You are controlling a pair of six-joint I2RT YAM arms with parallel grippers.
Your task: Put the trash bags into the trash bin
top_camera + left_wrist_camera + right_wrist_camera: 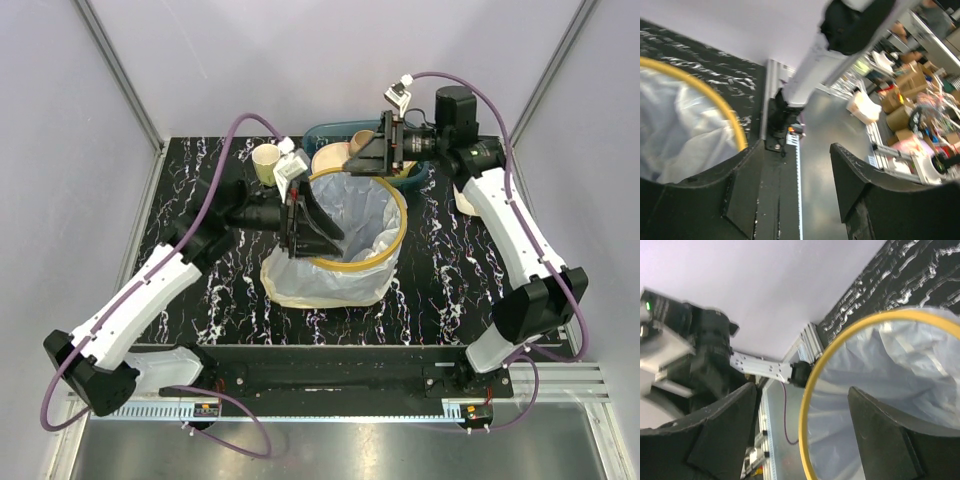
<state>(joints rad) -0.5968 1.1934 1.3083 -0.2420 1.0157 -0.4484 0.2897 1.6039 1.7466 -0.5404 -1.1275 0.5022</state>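
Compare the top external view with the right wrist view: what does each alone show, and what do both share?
Only top external: a cream mug, a teal basket, and the trash bag spilling onto the table. Only right wrist: a green light on a dark joint. Shared: the trash bin's yellow rim, the bag lining it, the open right claw.

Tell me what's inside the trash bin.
A translucent trash bag lines the trash bin, spilling over the near rim onto the table. The film hides the bottom, so anything beneath cannot be seen.
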